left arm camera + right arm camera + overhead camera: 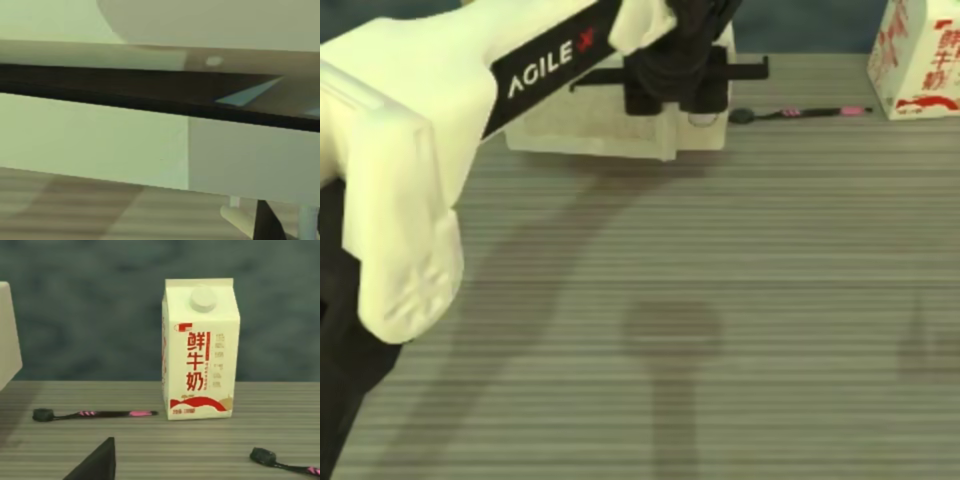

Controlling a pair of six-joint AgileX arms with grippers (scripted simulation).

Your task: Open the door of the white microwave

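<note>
Reach is the reason your left gripper (675, 75) hangs over the white microwave (610, 125) at the surface's far edge, close to the door (95, 145); whether its jaws are parted, you cannot tell.

white microwave (620, 125) mostly behind left arm (440, 130)

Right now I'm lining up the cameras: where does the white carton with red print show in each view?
Top view: carton at the far right corner, cut by the frame.
Left wrist view: not in it.
Right wrist view: carton upright, centre.
Shared landmark: black-and-pink toothbrush lying beside it.
</note>
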